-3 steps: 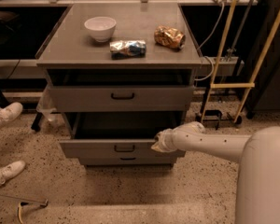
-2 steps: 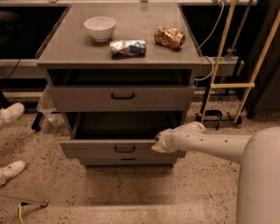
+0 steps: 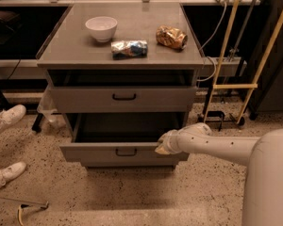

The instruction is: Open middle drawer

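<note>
Nearest me, the pale arm reaches in from the right and ends at the gripper, which sits against the top edge of the middle drawer near its right end. From here I cannot tell whether the jaws are spread or pressed together at that edge. The drawer stands pulled well out of the cabinet, its plain grey inside open to view behind the jaws and empty as far as I can see. Its small black handle lies to the left of the jaws and a little lower, untouched. I judge the opening largely done, with perhaps a little travel left. The risk is the off-centre contact: pulling from the right end rather than the handle could skew the drawer on its runners and jam it, or the gripper could slip off the thin edge and the arm jerk back. Pulling too far could bring the drawer hard against its stops and shake the cabinet. Above and beyond the jaws is the upper drawer. Farther back on the tabletop stand a white bowl, a blue-and-white packet and a crumpled brown bag, all of which a jolt could shift.
</note>
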Tool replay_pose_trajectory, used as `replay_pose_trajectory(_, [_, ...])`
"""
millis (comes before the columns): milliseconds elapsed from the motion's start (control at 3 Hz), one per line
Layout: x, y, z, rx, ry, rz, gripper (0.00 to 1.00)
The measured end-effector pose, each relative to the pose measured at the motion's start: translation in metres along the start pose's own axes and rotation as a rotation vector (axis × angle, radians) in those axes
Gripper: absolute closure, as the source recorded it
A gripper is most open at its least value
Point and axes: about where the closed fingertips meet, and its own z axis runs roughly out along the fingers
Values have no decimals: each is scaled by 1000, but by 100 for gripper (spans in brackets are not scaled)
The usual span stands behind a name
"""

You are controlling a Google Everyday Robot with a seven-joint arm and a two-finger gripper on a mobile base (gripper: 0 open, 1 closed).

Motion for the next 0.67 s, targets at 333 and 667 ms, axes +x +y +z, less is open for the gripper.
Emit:
replay_pose_trajectory(333, [2, 10, -4, -5, 6, 7, 100])
replay_pose_trajectory(667, [2, 10, -4, -5, 6, 7, 100])
